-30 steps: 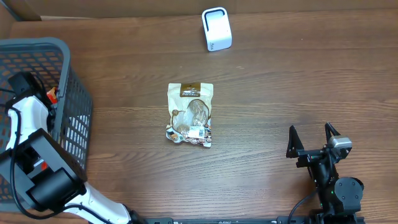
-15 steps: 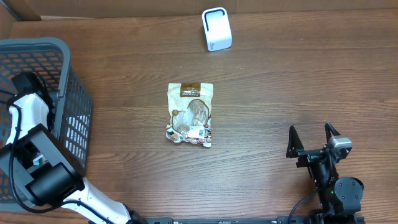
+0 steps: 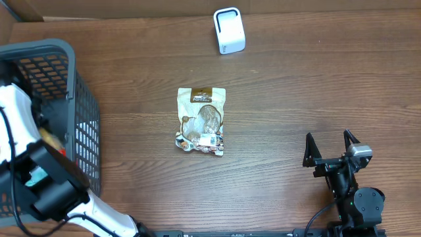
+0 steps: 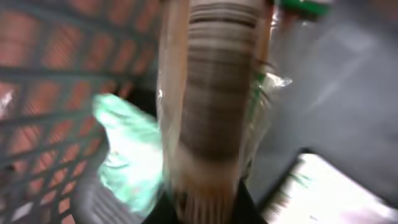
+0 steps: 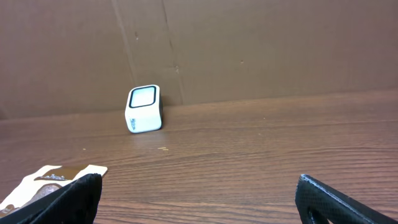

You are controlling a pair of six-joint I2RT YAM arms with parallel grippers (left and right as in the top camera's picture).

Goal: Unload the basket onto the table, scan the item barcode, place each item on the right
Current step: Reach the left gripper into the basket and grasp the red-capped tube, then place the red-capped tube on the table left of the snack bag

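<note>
We found the left gripper point(image 4: 205, 202) closed. In its wrist view the dark fingers met at the bottom edge around the lower end of a striped packet point(image 4: 214, 93), a clear-wrapped thing with brown and pale bands across it that stood upright from the grip. The view was heavily blurred, so we could not read any print on the packet or say what it contained. Just beside it on the left lay something pale green and crumpled point(image 4: 127, 155), and at lower right a white, flat object point(image 4: 323, 186) showed against dark grey. The mesh wall of the basket point(image 4: 37, 74) filled the left of that view. From overhead we saw the white left arm point(image 3: 16, 125) reaching down inside the same grey basket at the table's left edge, so the packet was within the basket, though the arm hid most of it from above.

The right gripper point(image 3: 329, 139) had its jaws spread wide with nothing between them. It was held up over the table point(image 3: 296, 85) near the right front corner, well apart from everything else.

Further out, a brown pouch point(image 3: 201, 121) lay flat near the middle of the table, a small white label at its near end. The white scanner point(image 3: 229, 30) stood upright at the far edge, well apart from the pouch, and in the right wrist view we saw a cardboard wall point(image 5: 249, 50) behind it.
</note>
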